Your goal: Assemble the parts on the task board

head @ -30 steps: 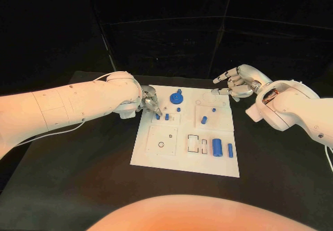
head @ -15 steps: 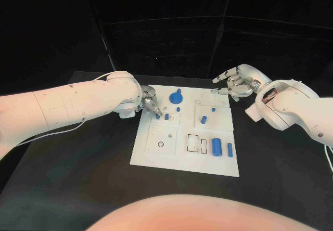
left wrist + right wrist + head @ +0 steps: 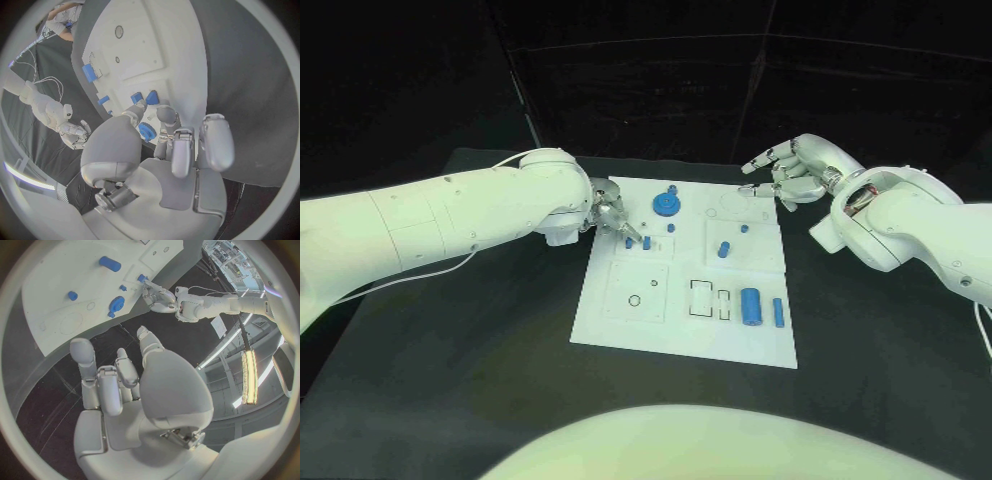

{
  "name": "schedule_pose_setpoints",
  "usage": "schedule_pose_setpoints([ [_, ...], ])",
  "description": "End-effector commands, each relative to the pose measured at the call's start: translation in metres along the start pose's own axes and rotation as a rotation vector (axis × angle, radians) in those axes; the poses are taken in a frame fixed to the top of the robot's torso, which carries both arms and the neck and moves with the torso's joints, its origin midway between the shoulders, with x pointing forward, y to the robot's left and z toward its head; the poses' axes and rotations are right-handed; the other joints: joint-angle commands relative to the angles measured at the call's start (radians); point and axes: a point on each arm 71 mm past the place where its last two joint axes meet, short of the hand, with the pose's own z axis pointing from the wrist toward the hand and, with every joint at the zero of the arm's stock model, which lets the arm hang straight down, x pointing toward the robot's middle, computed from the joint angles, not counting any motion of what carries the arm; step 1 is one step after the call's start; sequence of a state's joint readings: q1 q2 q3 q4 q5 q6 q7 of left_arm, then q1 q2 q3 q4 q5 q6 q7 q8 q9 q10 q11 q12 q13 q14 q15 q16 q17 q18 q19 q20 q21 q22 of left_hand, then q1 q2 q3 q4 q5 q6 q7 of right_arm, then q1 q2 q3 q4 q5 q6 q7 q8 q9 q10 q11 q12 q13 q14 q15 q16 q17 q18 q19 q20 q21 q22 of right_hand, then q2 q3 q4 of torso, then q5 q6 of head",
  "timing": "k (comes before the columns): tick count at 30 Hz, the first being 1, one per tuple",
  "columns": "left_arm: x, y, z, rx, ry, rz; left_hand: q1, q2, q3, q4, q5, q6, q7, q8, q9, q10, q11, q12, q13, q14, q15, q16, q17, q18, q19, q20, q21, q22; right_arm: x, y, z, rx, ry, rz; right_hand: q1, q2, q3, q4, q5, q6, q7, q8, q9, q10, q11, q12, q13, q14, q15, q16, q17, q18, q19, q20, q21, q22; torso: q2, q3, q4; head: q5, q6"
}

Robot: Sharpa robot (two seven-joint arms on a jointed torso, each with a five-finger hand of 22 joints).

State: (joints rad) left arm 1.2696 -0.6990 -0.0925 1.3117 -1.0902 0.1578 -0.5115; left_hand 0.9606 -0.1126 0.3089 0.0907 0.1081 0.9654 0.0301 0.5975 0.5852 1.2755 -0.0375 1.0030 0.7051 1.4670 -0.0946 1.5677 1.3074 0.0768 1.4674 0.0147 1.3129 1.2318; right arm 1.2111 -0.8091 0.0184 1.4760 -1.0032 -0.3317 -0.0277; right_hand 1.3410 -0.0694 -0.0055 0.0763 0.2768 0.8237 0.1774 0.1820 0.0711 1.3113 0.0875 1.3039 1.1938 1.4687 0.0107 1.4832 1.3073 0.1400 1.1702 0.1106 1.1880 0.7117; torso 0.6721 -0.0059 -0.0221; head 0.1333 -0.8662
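Note:
The white task board lies mid-table. Two small blue pegs stand side by side near its far left corner. My left hand hovers just beside them, thumb and fingers apart, with nothing held between them. In the left wrist view the same pegs sit just beyond the fingertips. A blue gear lies at the far edge, and a blue cylinder lies further right. My right hand floats off the board's far right corner, fingers spread and empty.
A thick blue cylinder and a slim one lie at the board's near right, beside rectangular slots. A round hole sits at the near left. Black table surrounds the board.
The left hand's fingertips have stayed beside the two pegs. The right hand has stayed where it was.

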Motion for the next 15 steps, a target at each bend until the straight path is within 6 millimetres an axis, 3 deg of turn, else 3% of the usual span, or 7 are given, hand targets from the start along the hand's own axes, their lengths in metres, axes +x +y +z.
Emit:
schedule_pose_setpoints([
  [1,-0.001,0.000,0.000,-0.004,-0.017,-0.008,-0.016,0.001,-0.040,0.021,-0.007,-0.009,0.004,-0.002,0.003,-0.011,0.001,-0.006,-0.004,0.103,-0.003,0.001,0.259,-0.004,-0.001,-0.003,-0.004,-0.001,-0.001,0.001,0.000,-0.007,0.002,0.002,-0.001,0.012,-0.001,0.004,0.004,-0.007,-0.001,0.004,-0.001,-0.008,0.000,-0.004,-0.001,0.057,-0.002,-0.007,0.063,0.012,-0.008,0.003,-0.004,-0.002,0.000,-0.0003,0.0002,-0.001,0.002],
  [11,-0.006,-0.005,-0.005,0.085,-0.095,-0.068,0.009,0.029,-0.133,0.077,-0.008,-0.020,0.003,0.007,0.010,-0.012,-0.001,0.006,-0.001,0.103,-0.004,0.001,0.260,-0.003,0.000,-0.005,-0.008,-0.003,-0.002,-0.001,-0.001,-0.003,0.000,0.000,-0.001,0.012,-0.001,0.004,0.004,-0.007,-0.001,0.004,-0.001,-0.008,0.000,-0.003,-0.001,0.057,-0.002,-0.007,0.063,0.012,-0.007,0.003,-0.004,-0.001,-0.001,-0.0007,-0.0004,-0.001,0.009],
  [15,-0.013,-0.010,-0.008,0.187,-0.167,-0.151,0.050,0.042,-0.160,0.083,0.007,-0.044,0.012,-0.005,0.003,-0.035,0.007,-0.011,-0.028,0.098,0.001,-0.010,0.239,0.006,-0.015,-0.001,-0.048,-0.049,-0.002,-0.002,0.000,-0.001,0.000,0.000,-0.001,0.012,-0.001,0.004,0.004,-0.007,-0.001,0.004,-0.001,-0.008,0.000,-0.003,-0.001,0.057,-0.002,-0.007,0.063,0.012,-0.007,0.003,-0.004,-0.001,-0.001,0.0003,-0.0001,-0.003,0.011],
])
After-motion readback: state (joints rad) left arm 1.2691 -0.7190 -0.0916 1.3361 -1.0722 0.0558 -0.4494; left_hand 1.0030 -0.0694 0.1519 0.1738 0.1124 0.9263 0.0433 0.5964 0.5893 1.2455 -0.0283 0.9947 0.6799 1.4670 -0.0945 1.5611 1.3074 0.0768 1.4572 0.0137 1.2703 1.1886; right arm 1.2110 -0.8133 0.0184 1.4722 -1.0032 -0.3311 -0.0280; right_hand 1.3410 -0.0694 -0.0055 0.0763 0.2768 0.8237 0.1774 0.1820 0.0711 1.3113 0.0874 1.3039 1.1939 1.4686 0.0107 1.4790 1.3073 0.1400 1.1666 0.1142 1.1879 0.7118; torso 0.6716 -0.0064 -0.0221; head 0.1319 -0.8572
